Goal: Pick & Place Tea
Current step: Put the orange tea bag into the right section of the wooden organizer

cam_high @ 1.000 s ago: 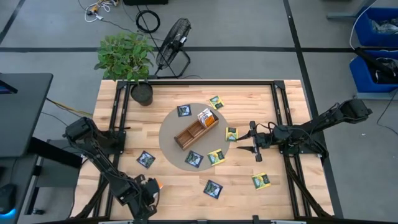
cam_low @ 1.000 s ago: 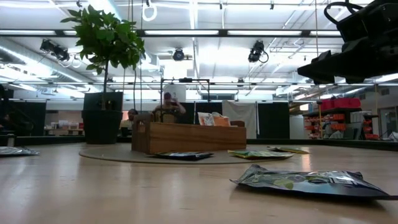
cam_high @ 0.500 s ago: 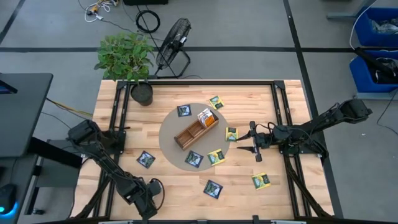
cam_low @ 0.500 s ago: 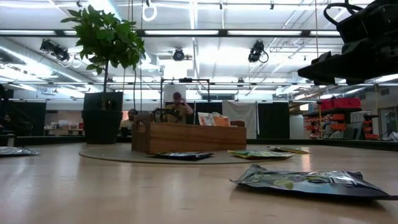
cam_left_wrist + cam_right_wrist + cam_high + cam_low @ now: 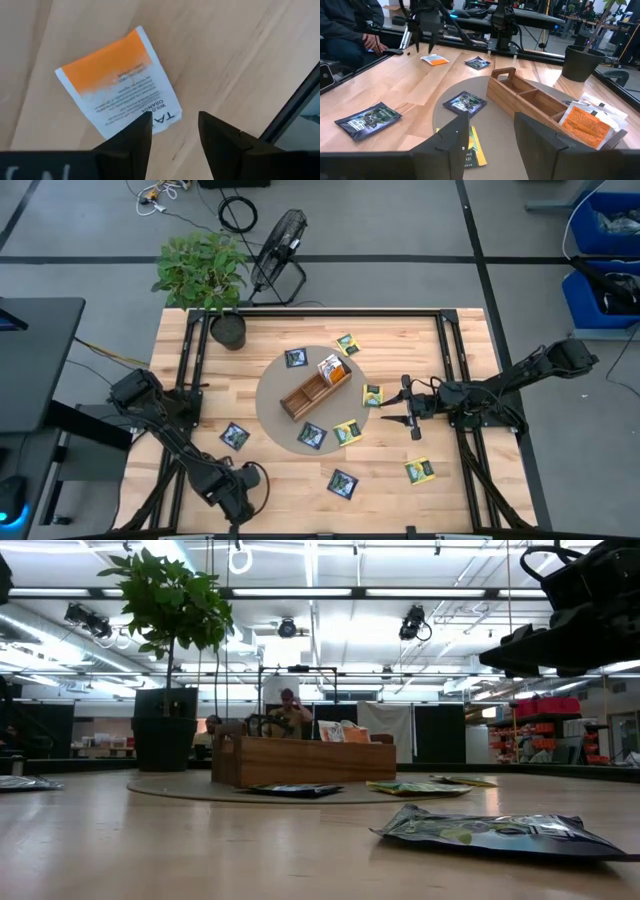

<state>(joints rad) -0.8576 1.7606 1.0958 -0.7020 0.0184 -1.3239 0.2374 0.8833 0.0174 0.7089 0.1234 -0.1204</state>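
- The left gripper (image 5: 243, 492) now hangs over the near left corner of the light wooden table (image 5: 290, 480), a little further toward the middle than a second ago.
- The small flat orange-and-white tea packet (image 5: 118, 82), visible from above beside that gripper a second ago, is now covered there by the arm and shows only in the two wrist views, lying flat just beyond the open fingers (image 5: 131, 141).

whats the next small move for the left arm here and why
Probably lower the left end effector straight down onto the orange-and-white tea packet. Its fingers are open and hang above the packet's near edge, and the packet lies flat and alone on the table near the front left corner. The right end effector waits open beside the round mat.
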